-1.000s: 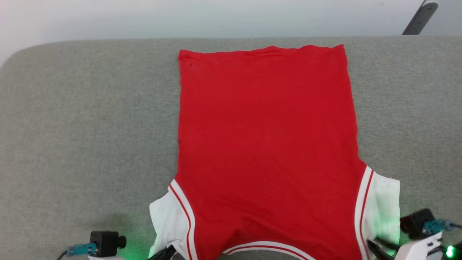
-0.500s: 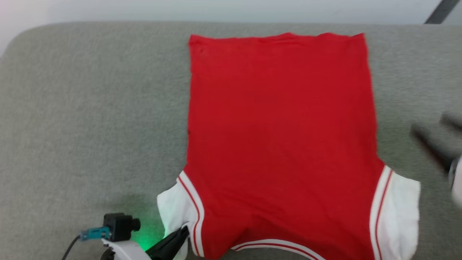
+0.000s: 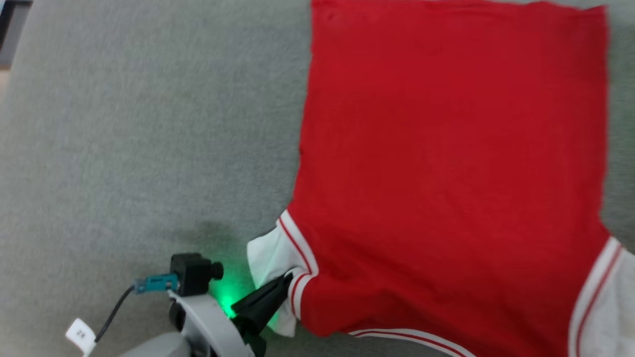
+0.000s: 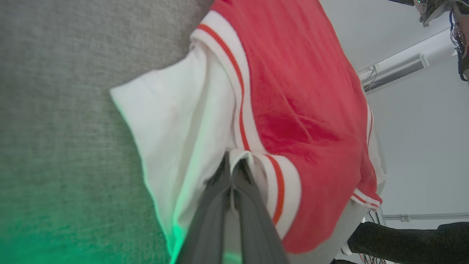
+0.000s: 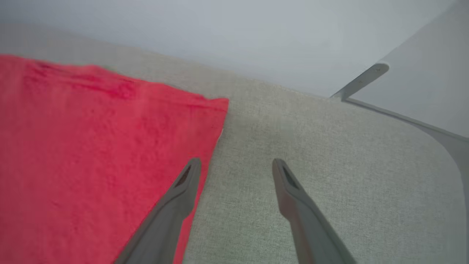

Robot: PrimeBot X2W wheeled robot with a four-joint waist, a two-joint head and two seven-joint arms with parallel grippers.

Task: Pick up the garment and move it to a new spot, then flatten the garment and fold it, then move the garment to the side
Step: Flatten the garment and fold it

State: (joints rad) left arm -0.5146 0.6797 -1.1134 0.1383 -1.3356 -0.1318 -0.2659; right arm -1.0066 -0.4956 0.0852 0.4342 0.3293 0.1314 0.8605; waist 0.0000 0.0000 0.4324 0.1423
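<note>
The garment [image 3: 446, 163], bright red with white sleeves and striped white bands, lies spread flat on the grey padded surface [image 3: 124, 139]. My left gripper [image 3: 286, 281] is shut on the white fabric at the garment's near left sleeve band. In the left wrist view the left gripper [image 4: 231, 161] pinches that white fold of the garment [image 4: 304, 110]. My right gripper [image 5: 236, 165] stands open above the grey surface, beside the far right corner of the garment [image 5: 91, 154], with nothing between its fingers.
The grey padded surface [image 5: 329, 154] has a rounded far right corner. Behind it are a pale wall and a grey metal bracket [image 5: 361, 81]. A green glow falls on the surface by my left wrist.
The head camera has swung left and down, so the garment now sits further right. My right gripper has let go of the right sleeve, opened and moved up toward the garment's far right corner.
</note>
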